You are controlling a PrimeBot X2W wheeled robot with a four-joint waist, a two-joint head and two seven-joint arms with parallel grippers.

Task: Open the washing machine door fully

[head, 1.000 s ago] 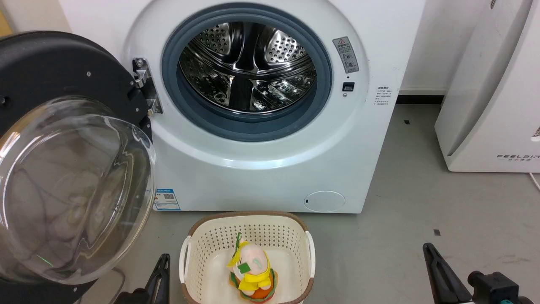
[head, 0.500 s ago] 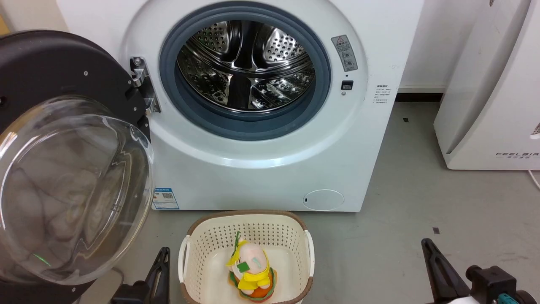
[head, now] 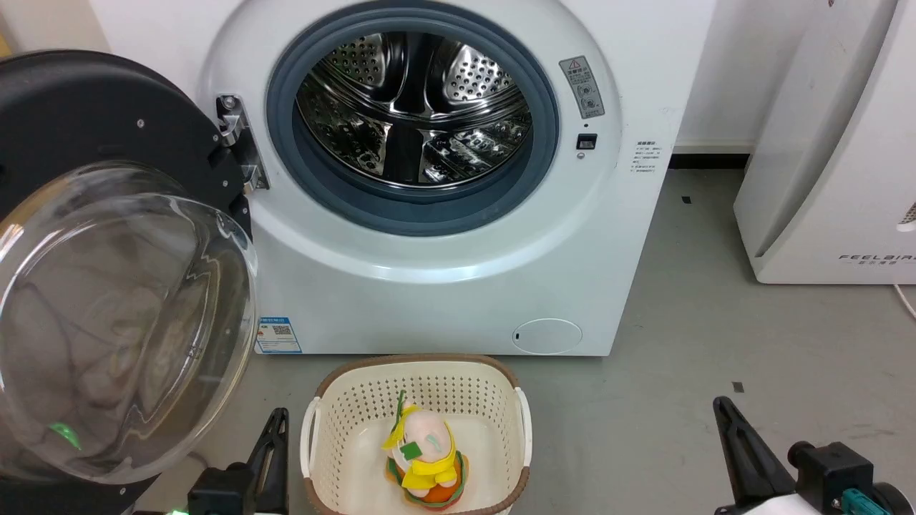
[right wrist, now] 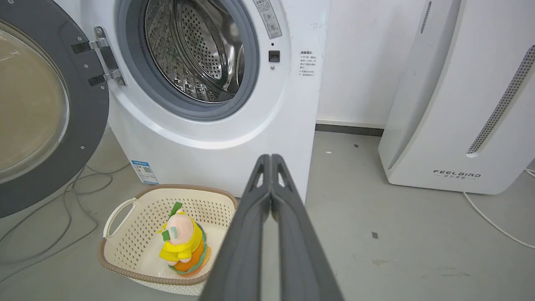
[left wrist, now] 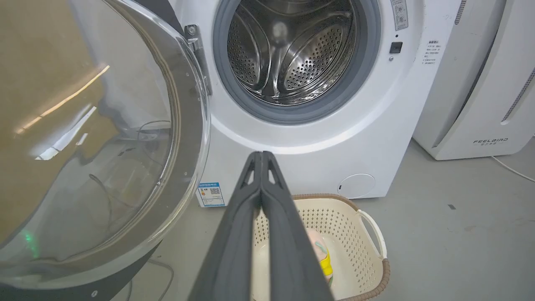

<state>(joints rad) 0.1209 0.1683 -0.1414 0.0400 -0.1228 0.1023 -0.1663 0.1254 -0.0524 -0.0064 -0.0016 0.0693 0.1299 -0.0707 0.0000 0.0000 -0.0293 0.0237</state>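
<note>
the washing machine (head: 444,286) took up most of the scene, its mouth bare, with the steel drum (head: 415,107) and grey rubber ring (head: 286,157) in plain sight. the washing machine door (head: 107,114) hung out on its hinge (head: 236,143) at the machine's left, its matte back and bulging glass bowl (head: 122,322) turned toward the robot. over the last second it had not swung any further. everything slid up a touch together, which i took for the head tilting rather than the door moving. so i judged the job done or near it, though i could not tell whether the hinge had more travel.

the grey floor (head: 680,343) ran to a white appliance (head: 823,143) on the right, well apart from the door. a cream basket (head: 415,361) sat just before the machine with a soft toy (head: 422,450) inside. both hands stayed low and clear of the door: the left hand (left wrist: 261,156) clenched on nothing, the right hand (right wrist: 271,159) likewise. loose cables (right wrist: 62,196) trailed beneath the door.
</note>
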